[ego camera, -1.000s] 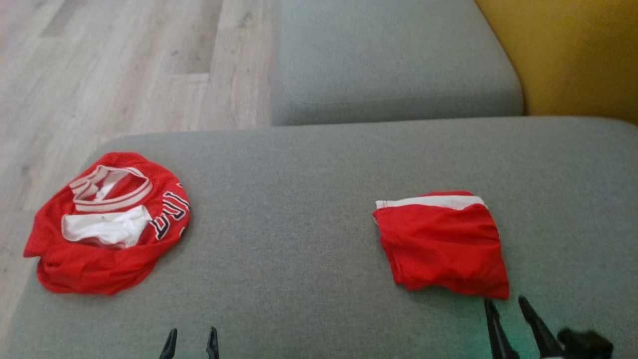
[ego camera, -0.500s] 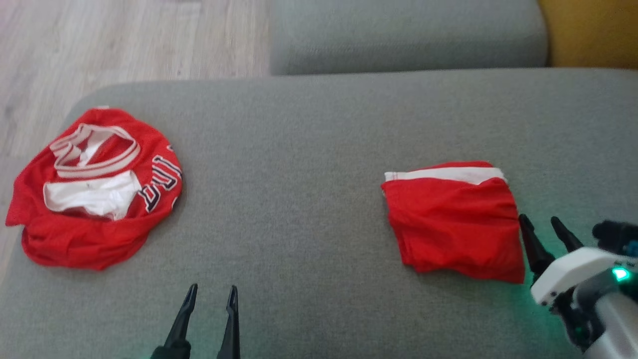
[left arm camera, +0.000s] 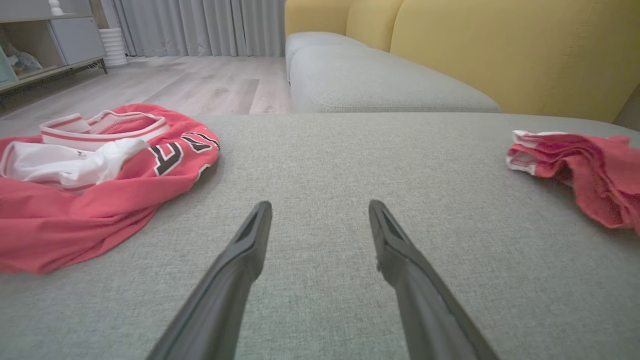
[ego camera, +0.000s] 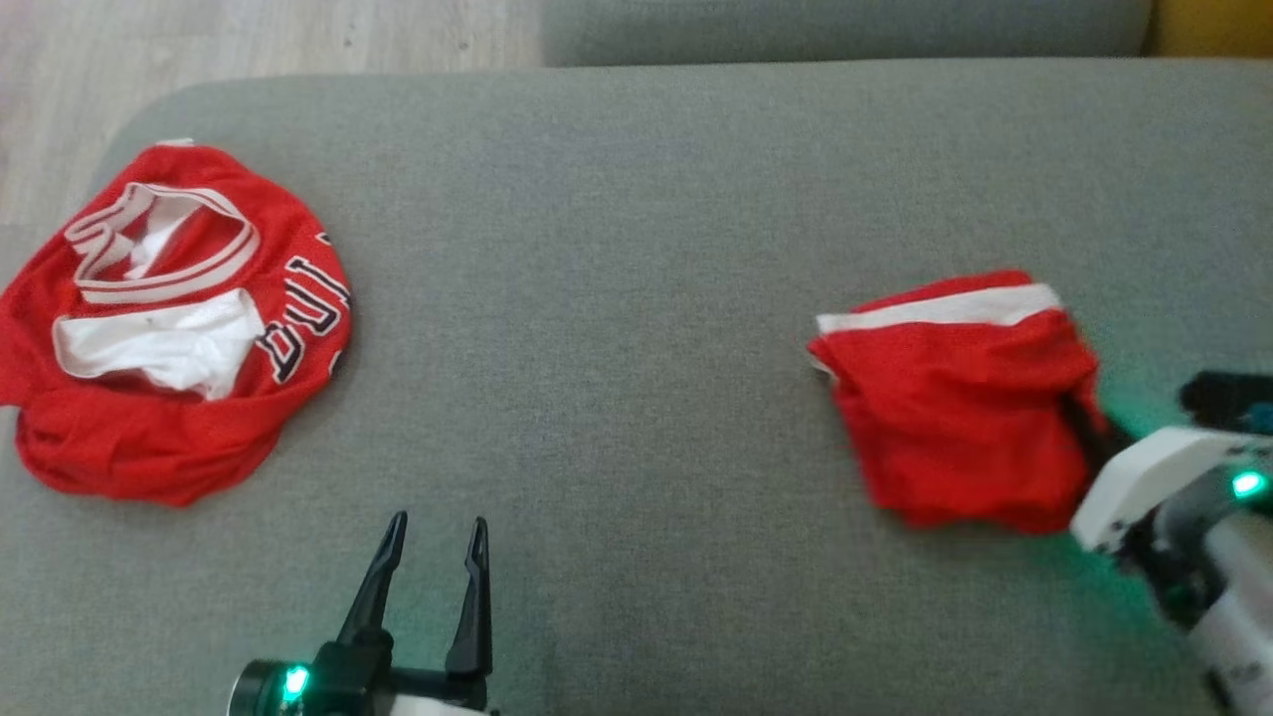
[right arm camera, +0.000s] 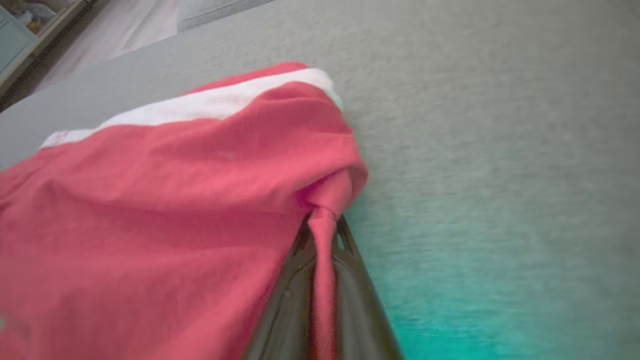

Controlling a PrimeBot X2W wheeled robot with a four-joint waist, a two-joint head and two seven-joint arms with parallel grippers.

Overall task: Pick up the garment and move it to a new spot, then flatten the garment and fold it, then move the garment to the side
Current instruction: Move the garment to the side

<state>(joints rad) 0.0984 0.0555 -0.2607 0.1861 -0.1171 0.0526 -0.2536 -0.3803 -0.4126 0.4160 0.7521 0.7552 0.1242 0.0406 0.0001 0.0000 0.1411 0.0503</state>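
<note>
Since a second ago my right gripper (ego camera: 1086, 426) has gone from the near right corner of the folded red garment (ego camera: 955, 408) up to its right edge and closed there; the head camera has also tipped down, so the whole scene sits higher in that view, and the garment itself has shifted a little to the right. At the far left of the grey sofa cushion (ego camera: 617, 249) a crumpled red jersey (ego camera: 169, 328) lies in a loose heap, white lining and dark lettering showing, untouched. Right of it, near me, my left gripper (ego camera: 439, 520) hovers over bare cushion with its fingers spread wide and nothing between them. Further right lies the folded garment, white band along its far edge, well apart from the jersey. In the right wrist view my right gripper (right arm camera: 322, 227) has its fingers pinched together on a thin pleat of that garment's right edge, the cloth bunching into a little knot at the tips. I judge this fabric light, soft and a bit slick, so the layers may slide apart or unfold if I drag from one edge. A deeper bite through every layer at this edge, then a low, slow carry to the side, seems safest to me.
</note>
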